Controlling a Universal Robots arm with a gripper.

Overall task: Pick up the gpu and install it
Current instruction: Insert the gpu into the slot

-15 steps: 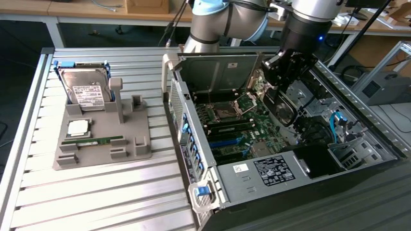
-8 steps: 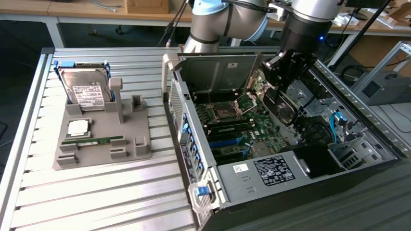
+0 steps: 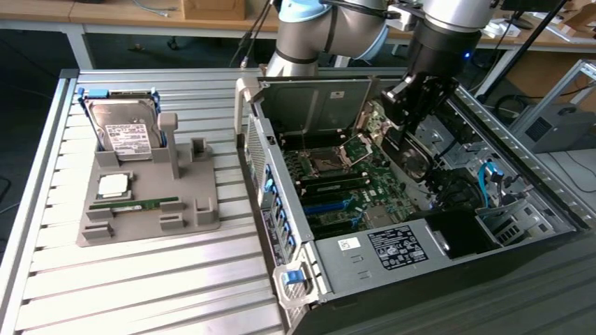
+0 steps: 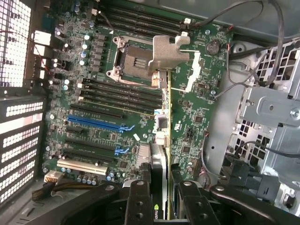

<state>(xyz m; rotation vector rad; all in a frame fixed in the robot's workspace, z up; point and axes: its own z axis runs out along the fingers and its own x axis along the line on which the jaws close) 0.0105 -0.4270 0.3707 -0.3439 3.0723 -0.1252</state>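
With our black gripper (image 4: 159, 199) part-closed on the thin olive-tan gpu card with silver end bracket (image 4: 160, 161), edge-on above the green motherboard (image 4: 197, 117), we'd keep it level and turn it parallel to the blue slot (image 4: 93, 123)

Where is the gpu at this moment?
The gpu is gripped edge-on in the pincer, above the motherboard near the CPU socket, inside the open computer case on the exterior view's right.

A slatted metal table (image 3: 139, 279) stands on a dark floor (image 3: 28, 105), with wooden-topped desks (image 3: 112, 12) along the back.
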